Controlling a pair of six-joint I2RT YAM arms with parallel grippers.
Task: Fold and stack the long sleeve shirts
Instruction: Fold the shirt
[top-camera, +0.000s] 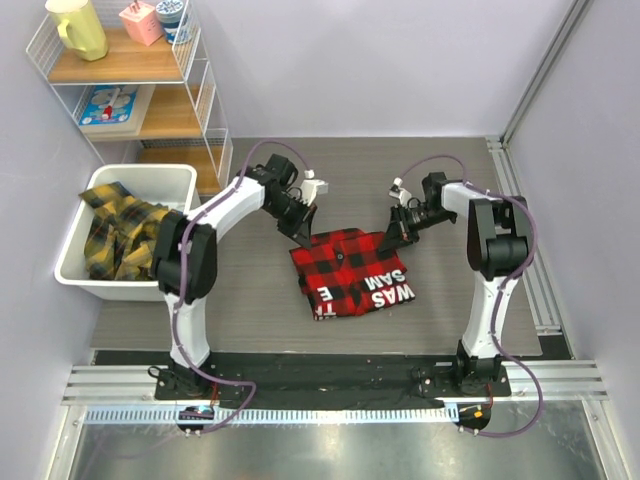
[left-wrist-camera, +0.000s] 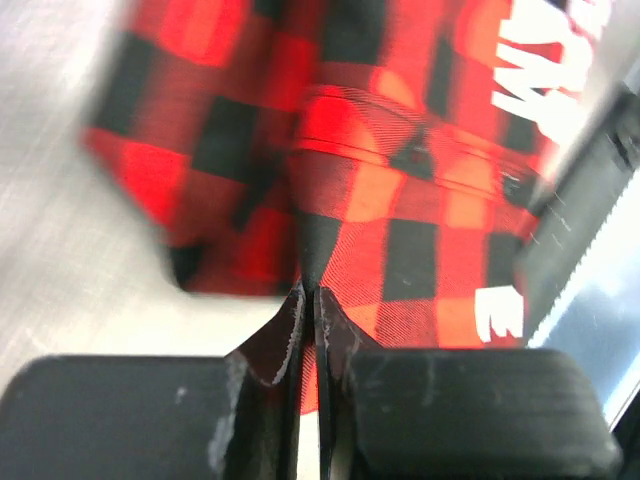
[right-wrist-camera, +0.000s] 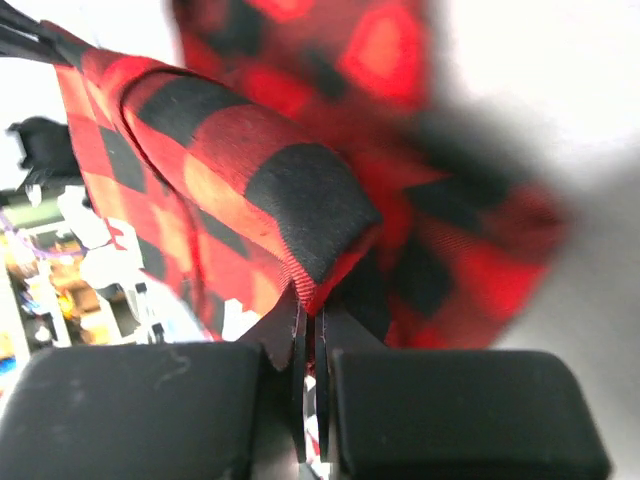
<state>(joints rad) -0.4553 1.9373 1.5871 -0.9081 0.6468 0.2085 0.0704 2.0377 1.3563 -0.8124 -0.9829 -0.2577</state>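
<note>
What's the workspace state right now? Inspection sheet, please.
Surface: grey wood-grain table.
Job's things: red-and-black shirt partly folded at centre, white lettering up; yellow-and-black shirts heaped in the white bin at left.
Clutter: nothing seen.
Tools: left tool shut on the red shirt's far edge; right tool shut on it too.
Cables: purple cables run along both arms, off the cloth.
Surroundings: wire shelf far left, holding a yellow jug and small items.

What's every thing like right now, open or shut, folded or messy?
red shirt: folded, far corners pinched
yellow shirts: crumpled in white tub
white tub: part full
left gripper: jaws shut on red shirt
right gripper: jaws shut on red shirt
</note>
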